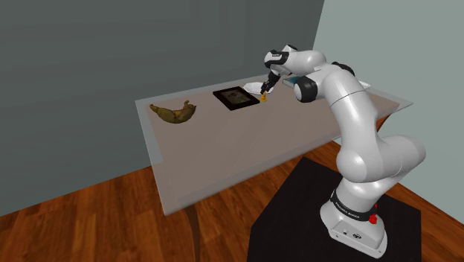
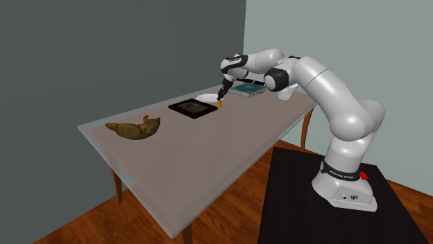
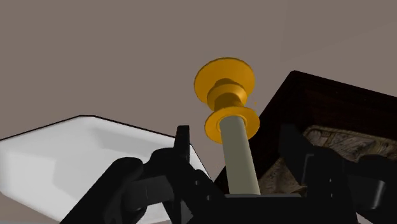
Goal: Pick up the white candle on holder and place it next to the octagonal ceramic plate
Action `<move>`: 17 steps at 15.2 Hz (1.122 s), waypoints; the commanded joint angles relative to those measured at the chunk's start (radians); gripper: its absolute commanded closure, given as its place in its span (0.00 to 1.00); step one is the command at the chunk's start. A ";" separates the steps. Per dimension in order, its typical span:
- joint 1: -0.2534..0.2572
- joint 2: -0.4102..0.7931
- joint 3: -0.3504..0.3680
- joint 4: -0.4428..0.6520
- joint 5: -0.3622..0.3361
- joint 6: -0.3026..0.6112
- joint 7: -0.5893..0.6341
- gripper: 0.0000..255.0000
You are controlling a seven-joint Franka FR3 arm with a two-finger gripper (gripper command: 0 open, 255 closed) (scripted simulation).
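Placement looks nearly done: pale candle [image 3: 238, 153] on gold holder [image 3: 224, 79] stands near the desk's [image 1: 223, 149] far edge, between white plate [image 3: 63, 153] and dark framed picture [image 3: 331, 108], jaws released around it, so the next move calls for a straight lift clear without tipping it.

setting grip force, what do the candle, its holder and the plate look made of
Candle: matte cream, wax-like, no shine. Holder: flat golden yellow, maybe brass or painted; no reflections to settle it. Plate: smooth plain white, could be ceramic; the look leaves it open.
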 commanded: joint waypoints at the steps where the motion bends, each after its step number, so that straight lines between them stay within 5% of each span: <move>1: 0.000 0.000 0.000 0.000 0.000 0.000 0.000 0.00; 5: 0.000 0.000 0.000 0.000 0.000 0.000 0.000 0.00; 9: 0.008 -0.124 -0.019 -0.107 -0.009 -0.029 -0.020 0.00; 17: 0.008 -0.124 -0.019 -0.107 -0.009 -0.029 -0.020 0.00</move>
